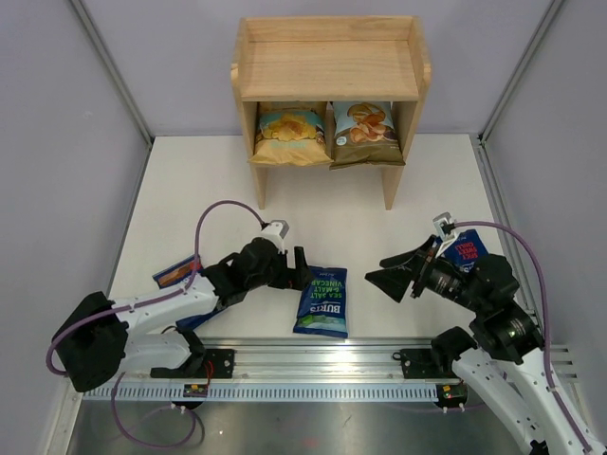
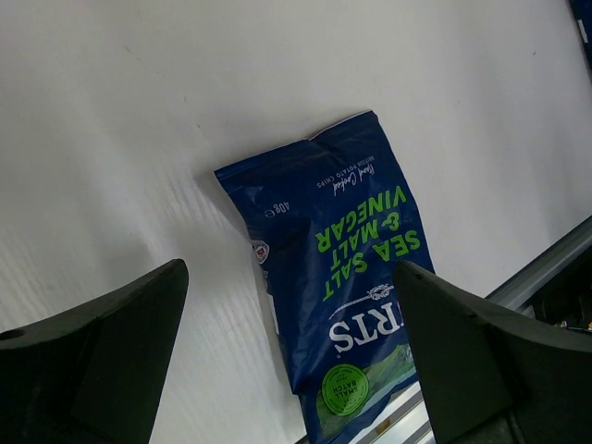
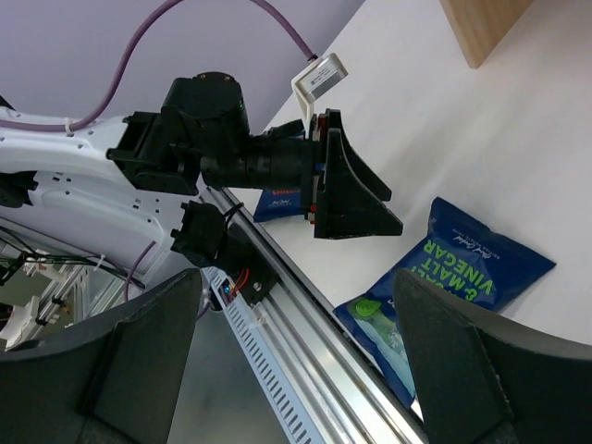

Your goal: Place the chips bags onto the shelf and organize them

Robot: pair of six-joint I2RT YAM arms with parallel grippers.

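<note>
**Two large bags shelved, three small ones not yet**

The shelf (image 1: 327,71) stands at the far side of the table (image 1: 322,209), with its open front toward me. On its lower tier, the yellow Chips bag (image 1: 289,133) and the Cassava Chips bag (image 1: 365,133) stand upright side by side, touching or almost touching. I see no bag on the upper tier.

The three small bags all lie on the table, well apart from the shelf. The green-lettered Burts bag (image 1: 321,301) lies flat between my two arms, with its lower end at the metal rail (image 1: 322,351) where my bases are fixed. A red-lettered Burts bag (image 1: 467,248) lies just behind my right arm, partly hidden by it. Another small bag (image 1: 174,274) is mostly covered by my left arm, so I cannot read its lettering well.

My left gripper (image 1: 300,267) points at the green-lettered bag from its left. Its jaws stand wide apart and hold nothing, and in the left wrist view the bag lies between and beyond the two fingers. My right gripper (image 1: 377,269) faces the same bag from the right side. Its jaws are also spread, with nothing between them.

I judge the task a little less than half done. The large bags are placed, and the three small bags must each be picked up and put on the shelf, probably in a row on the upper tier. The green-lettered bag seems the nearest one to take.
</note>
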